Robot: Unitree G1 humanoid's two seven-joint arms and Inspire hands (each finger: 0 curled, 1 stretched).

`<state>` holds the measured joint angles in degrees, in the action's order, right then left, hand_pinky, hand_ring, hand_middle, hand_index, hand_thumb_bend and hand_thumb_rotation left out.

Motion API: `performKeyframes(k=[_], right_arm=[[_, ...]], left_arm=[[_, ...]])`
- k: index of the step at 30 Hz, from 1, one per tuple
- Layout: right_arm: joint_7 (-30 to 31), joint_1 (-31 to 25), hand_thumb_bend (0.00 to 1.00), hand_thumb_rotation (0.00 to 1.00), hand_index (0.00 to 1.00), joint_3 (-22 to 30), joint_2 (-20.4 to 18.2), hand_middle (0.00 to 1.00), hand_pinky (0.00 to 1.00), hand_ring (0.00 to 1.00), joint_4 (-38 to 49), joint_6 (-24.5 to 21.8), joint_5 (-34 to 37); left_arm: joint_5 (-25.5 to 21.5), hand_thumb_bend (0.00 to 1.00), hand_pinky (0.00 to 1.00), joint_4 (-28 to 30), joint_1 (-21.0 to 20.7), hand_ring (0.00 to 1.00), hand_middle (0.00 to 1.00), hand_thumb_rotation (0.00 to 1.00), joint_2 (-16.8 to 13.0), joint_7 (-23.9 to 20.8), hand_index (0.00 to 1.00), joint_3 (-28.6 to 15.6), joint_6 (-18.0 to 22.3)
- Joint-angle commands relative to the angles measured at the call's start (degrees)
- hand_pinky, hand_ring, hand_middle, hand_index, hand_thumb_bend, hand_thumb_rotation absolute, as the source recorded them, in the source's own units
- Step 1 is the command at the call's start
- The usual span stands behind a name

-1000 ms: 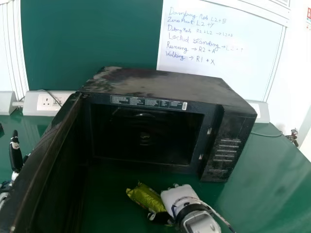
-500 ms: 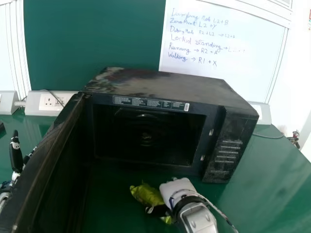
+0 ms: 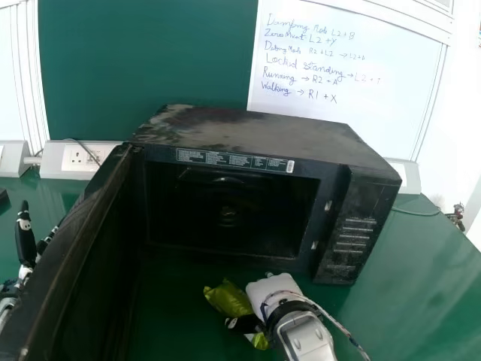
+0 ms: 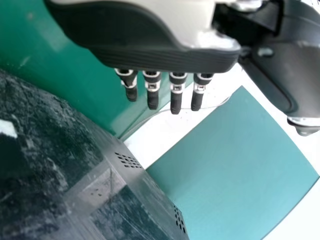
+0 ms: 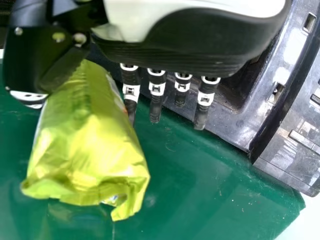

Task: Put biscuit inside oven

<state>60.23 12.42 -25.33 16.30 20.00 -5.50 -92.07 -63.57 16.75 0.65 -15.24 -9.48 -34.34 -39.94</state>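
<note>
In the head view my right hand [image 3: 272,291] is in front of the black oven [image 3: 248,135], with the green biscuit packet [image 3: 228,298] at its left side. In the right wrist view the packet [image 5: 90,150] hangs between the thumb and fingers of my right hand [image 5: 156,90], pinched at its upper part. The oven door [image 3: 64,241] stands open, swung toward the left. My left hand [image 3: 25,237] is beyond the door at the far left; in the left wrist view the left hand [image 4: 151,90] has its fingers straight and holds nothing.
A green table [image 3: 406,301] carries the oven. Behind are a wall socket panel [image 3: 79,158] and a whiteboard with writing [image 3: 346,113]. The open door forms a barrier between my two hands. The oven's control panel [image 3: 353,237] is on its right side.
The packet in my right hand has turned and shifted slightly to the right relative to the oven. The head view has shifted a little. My left hand looks unchanged.
</note>
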Motion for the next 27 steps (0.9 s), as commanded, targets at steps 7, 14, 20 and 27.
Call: performKeyframes(k=[7,14,20,27], right_arm=[[6.2,-2.9,0.86,0.25,0.82,-1.2,2.8,0.87,0.76,0.82,-3.7,0.7,1.4],[7.2,-3.1,0.96,0.23,0.83,-1.4,3.0,0.88,0.73,0.8,-4.4,-0.2,2.3],[6.6,-3.7,0.84,0.23,0.88,-2.0,3.7,0.85,0.62,0.75,-4.0,0.0,2.9],[8.0,-3.0,0.85,0.2,0.78,-3.6,3.5,0.66,0.48,0.56,-5.8,0.3,2.5]], left_arm=[[-1.1,0.62,0.67,0.3,-0.8,0.74,0.76,0.0,0.0,-1.2,0.74,0.3,0.1],[-0.8,0.61,0.67,0.3,-0.8,0.74,0.77,0.0,-0.1,-1.1,0.73,0.4,0.2],[-0.6,0.61,0.67,0.2,-0.7,0.74,0.76,0.0,-0.3,-0.5,0.74,0.5,0.3],[-0.8,0.61,0.67,0.3,-0.7,0.74,0.76,0.0,-0.2,-0.9,0.73,0.5,0.1]])
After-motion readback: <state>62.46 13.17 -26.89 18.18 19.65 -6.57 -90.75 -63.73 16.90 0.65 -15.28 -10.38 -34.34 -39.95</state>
